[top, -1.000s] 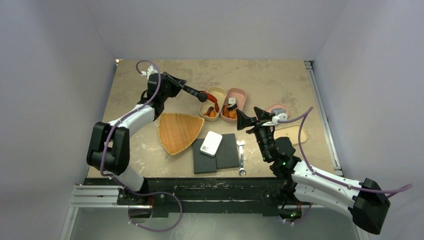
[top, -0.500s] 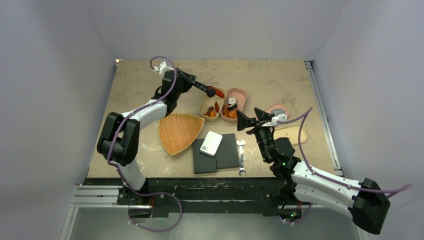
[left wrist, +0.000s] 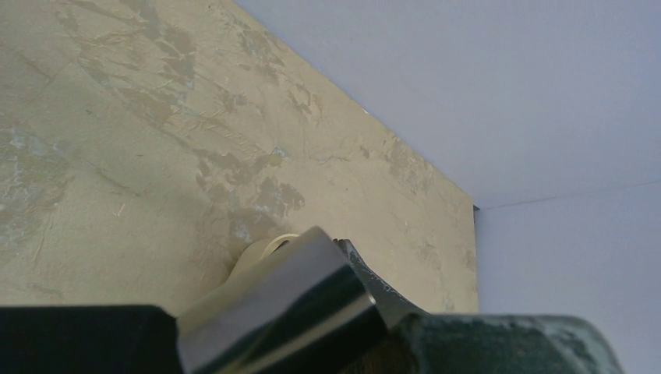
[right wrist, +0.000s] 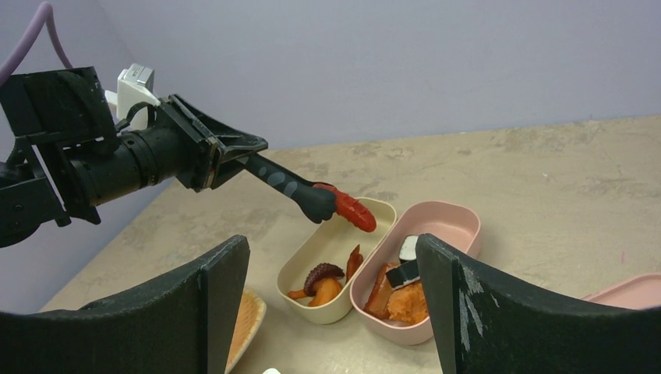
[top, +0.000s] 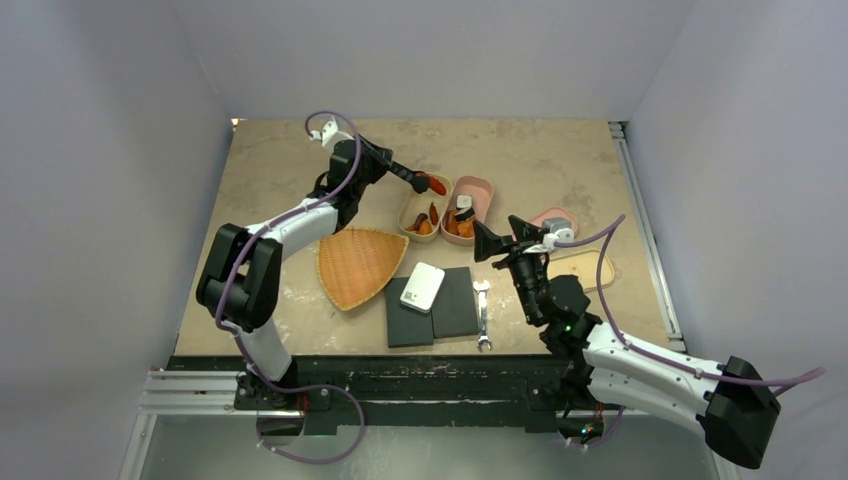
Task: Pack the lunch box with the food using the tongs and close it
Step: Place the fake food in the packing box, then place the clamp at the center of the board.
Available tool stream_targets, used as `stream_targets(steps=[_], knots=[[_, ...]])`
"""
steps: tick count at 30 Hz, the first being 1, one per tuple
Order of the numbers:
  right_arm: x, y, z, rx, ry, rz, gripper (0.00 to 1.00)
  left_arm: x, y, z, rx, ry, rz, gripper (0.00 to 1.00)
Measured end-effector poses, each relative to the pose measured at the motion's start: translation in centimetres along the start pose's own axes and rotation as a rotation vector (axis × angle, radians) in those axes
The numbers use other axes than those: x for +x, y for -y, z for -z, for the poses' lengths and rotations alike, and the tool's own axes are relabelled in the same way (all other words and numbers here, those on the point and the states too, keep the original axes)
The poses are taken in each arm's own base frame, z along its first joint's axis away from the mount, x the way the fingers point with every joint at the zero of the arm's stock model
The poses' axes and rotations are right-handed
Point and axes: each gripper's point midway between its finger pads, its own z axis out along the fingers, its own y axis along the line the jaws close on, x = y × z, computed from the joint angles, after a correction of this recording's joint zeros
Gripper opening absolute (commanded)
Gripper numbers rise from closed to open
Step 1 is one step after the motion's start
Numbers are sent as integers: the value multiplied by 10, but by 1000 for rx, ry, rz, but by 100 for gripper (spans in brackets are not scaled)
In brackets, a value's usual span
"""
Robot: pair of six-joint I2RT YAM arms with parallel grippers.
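Observation:
My left gripper [top: 376, 170] is shut on the handle of the dark tongs [top: 402, 178], whose black tips pinch a red piece of food [top: 435, 185] over the far end of the cream lunch box [top: 437, 183]. In the right wrist view the tongs [right wrist: 284, 184] hold the red piece [right wrist: 355, 213] just above the cream box's rim [right wrist: 310, 305]. That box holds orange and brown pieces. The pink lunch box [top: 482, 187] beside it holds black-and-white, orange and brown pieces. My right gripper [top: 496, 238] hangs open and empty, near the pink box. The left wrist view shows the shiny tong handle [left wrist: 288, 312], the table top and the walls.
A woven fan-shaped tray [top: 358, 263] lies left of centre. Two black pads [top: 455, 305] with a white device [top: 422, 287] on them sit near the front, and a silver wrench [top: 482, 315] lies beside them. A pink lid [top: 556, 215] and a cream lid [top: 590, 270] lie at right.
The left arm has swung inward and carried the tongs with the red piece over the cream box toward its far end. The right arm has not moved.

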Motion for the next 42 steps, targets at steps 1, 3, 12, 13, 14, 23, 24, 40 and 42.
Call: stream_targets(steps=[1,3,12,13,14,23,24,40,42], knots=[[0,0,0,0,0,0,82,0,0,0,0,0,-3,21],[0,0,0,0,-1,1,82,0,-1,0,-1,0,-7,23],[-2,2,0,10,5,-3,82,5,-6,-3,-13,-7,-11,26],[-2,3,0,13,6,-2,82,6,-6,-4,-15,-8,-11,26],[-2,3,0,14,6,-2,82,6,-7,-4,-16,-9,-11,25],[-2,3,0,16,6,-3,82,5,-7,-4,-24,7,-20,25],[-2,3,0,17,7,-3,82,4,-7,-3,-24,10,-23,24],[-2,3,0,17,7,-3,82,-106,-55,21,-108,163,-10,24],[-2,3,0,17,7,-3,82,-104,-76,23,-151,154,-5,25]])
